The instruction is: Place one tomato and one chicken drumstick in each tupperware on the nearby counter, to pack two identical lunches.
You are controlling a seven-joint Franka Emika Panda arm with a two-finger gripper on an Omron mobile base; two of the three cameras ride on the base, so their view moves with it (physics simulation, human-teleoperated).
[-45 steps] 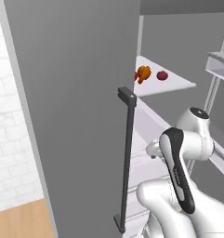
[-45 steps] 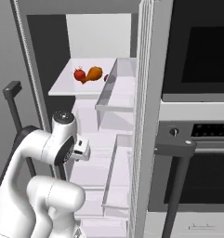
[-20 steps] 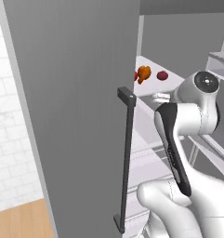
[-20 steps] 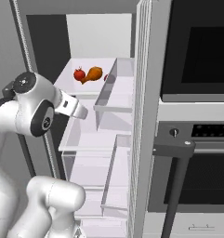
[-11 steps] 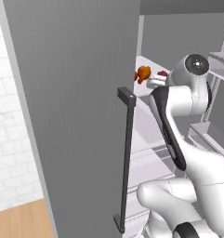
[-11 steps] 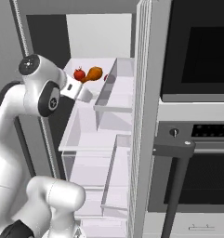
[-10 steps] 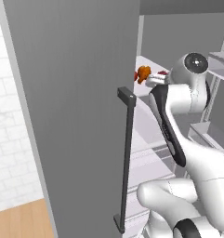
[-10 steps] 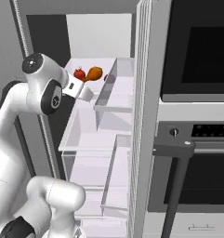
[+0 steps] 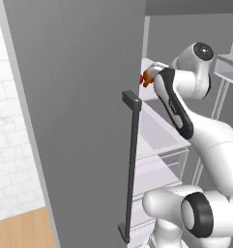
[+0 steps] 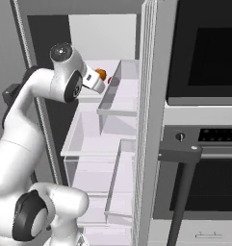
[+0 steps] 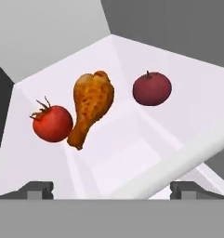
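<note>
We found the gripper (image 11: 111,188) with jaws wide apart and holding nothing, aimed at the fridge shelf (image 11: 132,139). On the shelf lay a drumstick (image 11: 90,107), a bright tomato (image 11: 52,122) just beside it, and a darker tomato (image 11: 152,88) apart on its other side.

arm (image 9: 205,131): glossy white, rounded links | joints: dark caps | forearm: black stripe
</note>
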